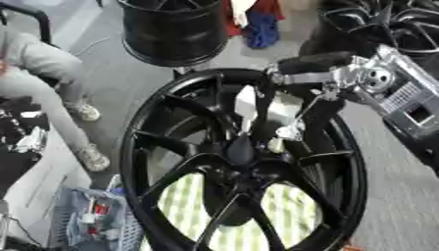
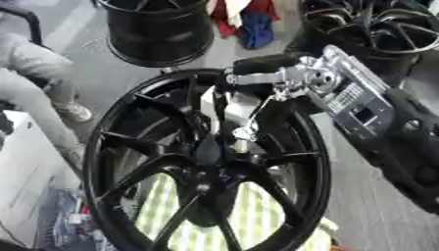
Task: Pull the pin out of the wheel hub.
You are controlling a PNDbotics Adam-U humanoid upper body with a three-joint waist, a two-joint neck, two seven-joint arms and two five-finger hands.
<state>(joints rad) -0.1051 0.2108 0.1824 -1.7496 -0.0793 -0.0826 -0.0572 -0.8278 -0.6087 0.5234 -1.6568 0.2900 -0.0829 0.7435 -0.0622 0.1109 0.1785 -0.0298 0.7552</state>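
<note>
one right hand (image 1: 273, 115), fingers down over the wheel hub (image 1: 241, 152)

Wheel workshop; spare black rims (image 1: 176, 32)

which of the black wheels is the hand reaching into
The big spoked wheel filling the middle. The right hand reaches down toward its hub, whereas the barrel-like rim and the wheels at top right lie untouched further back.

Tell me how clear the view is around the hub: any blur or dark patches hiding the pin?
Left eye view: soft blur overall; the right hand reaches down over the black wheel, and the hub is a dark blob, pin not distinguishable. Right eye view: same blur; the fingers merge with the spokes, glare on the silver wrist.
</note>
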